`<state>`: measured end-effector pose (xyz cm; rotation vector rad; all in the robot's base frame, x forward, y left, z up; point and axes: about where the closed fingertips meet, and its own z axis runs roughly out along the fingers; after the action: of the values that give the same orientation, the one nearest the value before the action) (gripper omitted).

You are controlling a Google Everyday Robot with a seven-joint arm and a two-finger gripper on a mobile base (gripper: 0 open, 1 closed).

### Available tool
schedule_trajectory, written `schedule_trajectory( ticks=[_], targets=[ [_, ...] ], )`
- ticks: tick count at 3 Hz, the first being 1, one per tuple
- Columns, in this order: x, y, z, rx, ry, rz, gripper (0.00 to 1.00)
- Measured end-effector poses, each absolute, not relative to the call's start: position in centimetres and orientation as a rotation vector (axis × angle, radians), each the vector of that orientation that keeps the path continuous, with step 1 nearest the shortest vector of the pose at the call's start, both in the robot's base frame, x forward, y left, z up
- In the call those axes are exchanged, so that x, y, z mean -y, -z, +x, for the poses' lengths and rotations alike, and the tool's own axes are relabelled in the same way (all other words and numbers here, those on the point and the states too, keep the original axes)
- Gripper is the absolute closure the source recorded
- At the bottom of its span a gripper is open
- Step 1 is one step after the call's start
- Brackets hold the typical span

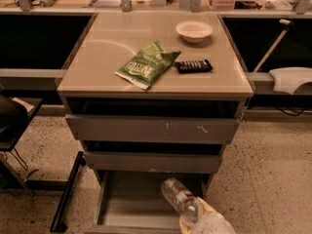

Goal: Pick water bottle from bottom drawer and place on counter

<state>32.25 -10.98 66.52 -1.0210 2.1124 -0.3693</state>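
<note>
The water bottle (178, 198) is clear and crinkled with a pale label band. It is tilted, base end up and to the left, over the right side of the open bottom drawer (127, 206). My gripper (194, 213) comes up from the bottom edge of the camera view, pale and cloth-covered, and is shut on the bottle's lower end. The tan counter (105, 48) tops the cabinet above the two narrower drawers.
On the counter lie a green snack bag (146, 65), a black-wrapped snack bar and a white bowl (194, 30). A dark chair (10, 121) stands at left, a black bar (66, 194) lies on the floor, and a white object (292, 79) rests on the right ledge.
</note>
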Motion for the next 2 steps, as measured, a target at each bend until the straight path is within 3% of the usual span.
schedule_trajectory(
  ticks=[1,2],
  targets=[
    [8.58,-73.32,32.45,-1.981,0.441,-0.936,1.00],
    [8.58,-73.32,32.46,-1.981,0.441,-0.936,1.00]
  ],
)
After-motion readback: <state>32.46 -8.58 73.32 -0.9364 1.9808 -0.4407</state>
